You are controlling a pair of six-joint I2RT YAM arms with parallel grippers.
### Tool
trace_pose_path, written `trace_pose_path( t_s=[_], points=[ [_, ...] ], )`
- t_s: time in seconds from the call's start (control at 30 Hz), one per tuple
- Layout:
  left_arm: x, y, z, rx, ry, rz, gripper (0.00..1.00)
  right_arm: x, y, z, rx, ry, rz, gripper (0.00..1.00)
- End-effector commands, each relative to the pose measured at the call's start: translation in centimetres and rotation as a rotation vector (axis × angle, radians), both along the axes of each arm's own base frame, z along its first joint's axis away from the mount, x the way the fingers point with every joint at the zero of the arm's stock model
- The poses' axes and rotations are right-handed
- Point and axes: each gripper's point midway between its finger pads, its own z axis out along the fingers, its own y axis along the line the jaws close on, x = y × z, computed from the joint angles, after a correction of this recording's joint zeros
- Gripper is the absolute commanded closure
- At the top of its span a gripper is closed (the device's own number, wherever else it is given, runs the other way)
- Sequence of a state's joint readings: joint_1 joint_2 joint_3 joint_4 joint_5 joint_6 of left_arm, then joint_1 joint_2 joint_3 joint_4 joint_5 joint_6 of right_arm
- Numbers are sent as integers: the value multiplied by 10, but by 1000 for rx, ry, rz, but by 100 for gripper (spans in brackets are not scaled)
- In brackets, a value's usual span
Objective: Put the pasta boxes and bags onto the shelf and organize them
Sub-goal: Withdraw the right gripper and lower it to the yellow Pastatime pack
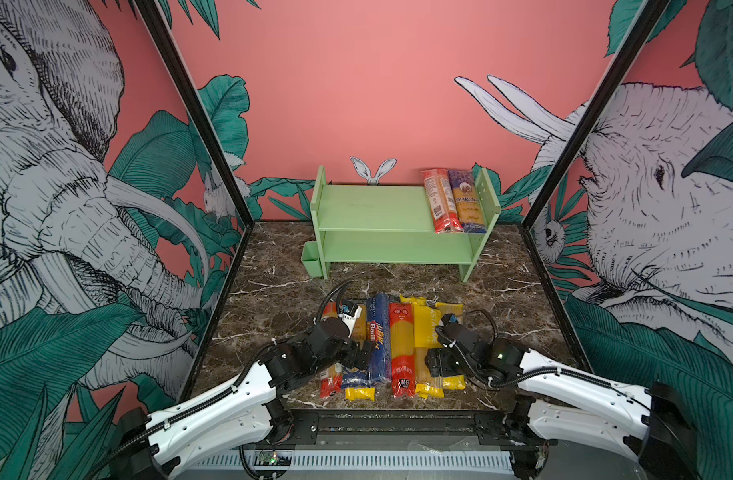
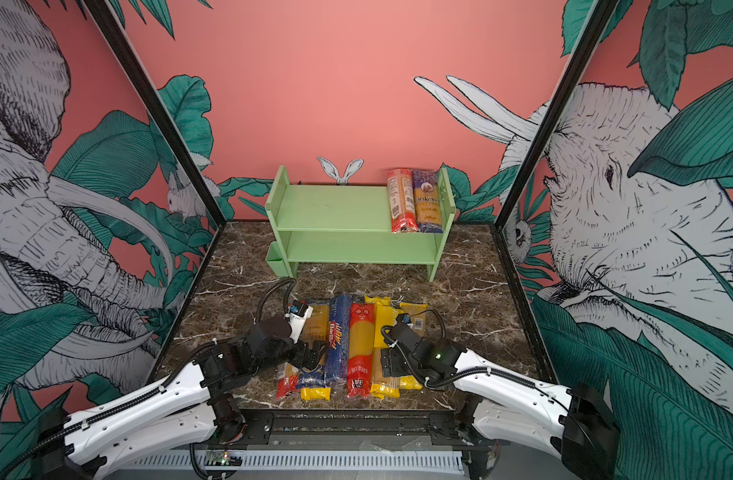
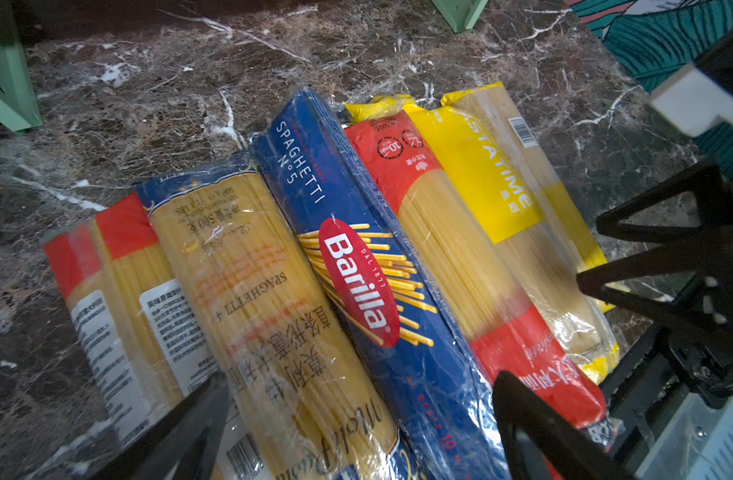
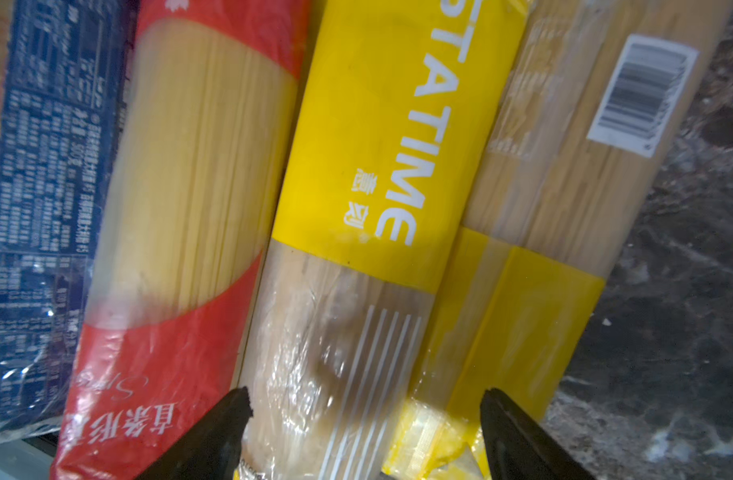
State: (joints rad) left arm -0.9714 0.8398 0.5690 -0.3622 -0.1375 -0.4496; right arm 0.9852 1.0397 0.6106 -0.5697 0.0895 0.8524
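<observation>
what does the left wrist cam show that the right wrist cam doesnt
Left wrist only: the Barilla logo, the Spaghetti 4 pack, a shelf leg and the open left gripper.
Right wrist only: white stripes on the Pastatime pack's clear end, between the open right gripper's tips.
Both: the red pack beside Pastatime, the barcode pack and the marble table.

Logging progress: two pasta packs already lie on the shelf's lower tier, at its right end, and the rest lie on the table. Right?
Not quite. The two packs lie on the upper tier of the shelf, not the lower, at its right end, as both top views show. The rest do lie on the table.
</observation>
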Motion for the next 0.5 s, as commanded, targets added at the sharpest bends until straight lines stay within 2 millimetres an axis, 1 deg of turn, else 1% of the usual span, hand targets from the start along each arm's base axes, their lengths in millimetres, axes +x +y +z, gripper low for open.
trace_pose_path(
  t_s=[0.0, 0.33, 0.47],
  points=[
    [1, -9, 6, -21, -19, -26, 1, -2, 8, -6, 12, 24, -31, 14],
    [1, -7, 3, -20, -28, -30, 1, -15, 33, -28, 13, 91, -9, 13],
    [0, -5, 3, -21, -34, -29, 1, -18, 46, -35, 19, 108, 10, 13]
  ],
)
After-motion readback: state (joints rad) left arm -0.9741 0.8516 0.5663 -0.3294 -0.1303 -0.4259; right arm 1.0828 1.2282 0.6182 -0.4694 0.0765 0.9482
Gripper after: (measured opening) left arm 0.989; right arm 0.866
